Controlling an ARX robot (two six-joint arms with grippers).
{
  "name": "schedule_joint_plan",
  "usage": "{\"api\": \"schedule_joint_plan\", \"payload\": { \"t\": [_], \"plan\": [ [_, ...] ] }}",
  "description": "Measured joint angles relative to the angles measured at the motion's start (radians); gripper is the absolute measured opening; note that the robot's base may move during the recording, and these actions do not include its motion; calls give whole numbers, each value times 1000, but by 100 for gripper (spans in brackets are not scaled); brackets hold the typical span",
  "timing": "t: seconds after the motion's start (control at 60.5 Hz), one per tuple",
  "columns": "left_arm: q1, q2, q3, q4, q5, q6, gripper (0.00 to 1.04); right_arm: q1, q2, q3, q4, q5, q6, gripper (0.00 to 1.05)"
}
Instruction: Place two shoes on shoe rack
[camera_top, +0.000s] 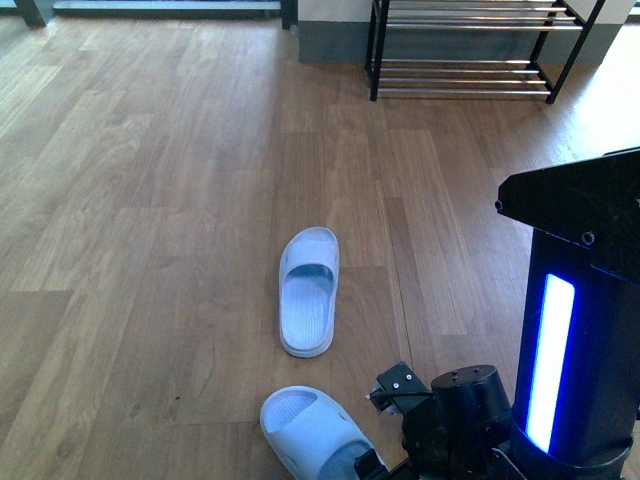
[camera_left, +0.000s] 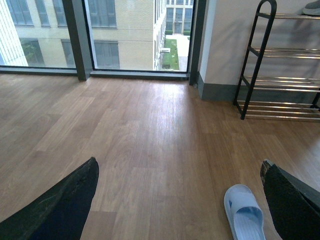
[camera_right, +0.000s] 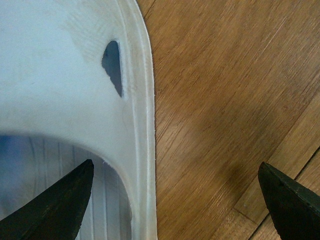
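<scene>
Racking is yet to be done: well short of the shoe rack (camera_top: 460, 66), the farther slipper (camera_top: 308, 292) is left untouched, the nearer slipper (camera_top: 305, 432) is straddled by the unclosed right gripper (camera_right: 175, 172), and the left gripper (camera_left: 180, 167) is spread and empty.

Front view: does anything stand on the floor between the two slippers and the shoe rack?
Nothing visible does. Only bare wooden floor lies between the far slipper, the near slipper and the shoe rack. The right tool hangs open close over the near slipper, with nothing between them.
</scene>
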Motion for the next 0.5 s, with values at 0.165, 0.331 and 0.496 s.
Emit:
{"api": "schedule_joint_plan", "payload": {
  "t": [0.165, 0.331, 0.496],
  "plan": [
    [0, 0, 0, 0, 0, 0, 95, -9, 9, 16, 2, -4, 28, 75],
    [0, 0, 0, 0, 0, 0, 95, -9, 9, 16, 5, -37, 46, 44],
    [0, 0, 0, 0, 0, 0, 95, -10, 9, 19, 6, -86, 63, 15]
  ]
}}
